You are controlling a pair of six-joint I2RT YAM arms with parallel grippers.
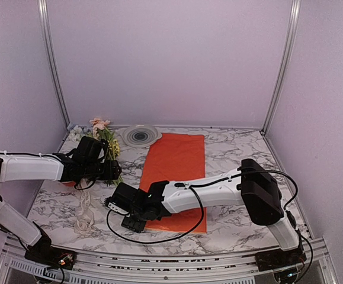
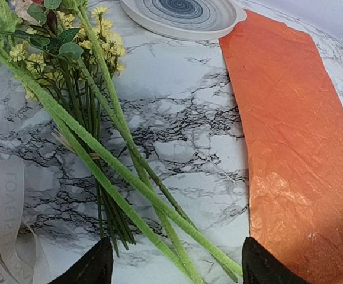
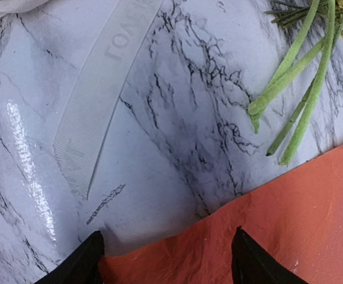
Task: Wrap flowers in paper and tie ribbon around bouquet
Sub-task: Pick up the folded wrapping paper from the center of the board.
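A round white swirl-patterned plate (image 2: 183, 18) sits far on the marble bench (image 2: 183, 118), just beside the crinkly orange paper (image 2: 295, 148). Green-stemmed, yellow-blossomed flowers (image 2: 100, 151) lie loose left of it, the cream ribbon (image 2: 8, 201) further left. The left tool (image 2: 177, 269) is spread above the stems, the right tool (image 3: 165, 257) spread over the paper's near-left edge.

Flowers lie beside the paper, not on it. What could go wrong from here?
The stems of the flowers fan out loosely ahead of the open left gripper; a pinch may catch only some.
The ribbon lies right beside them and could get dragged along.
The right gripper hovers at the edge of the thin paper, which may crumple or slide.
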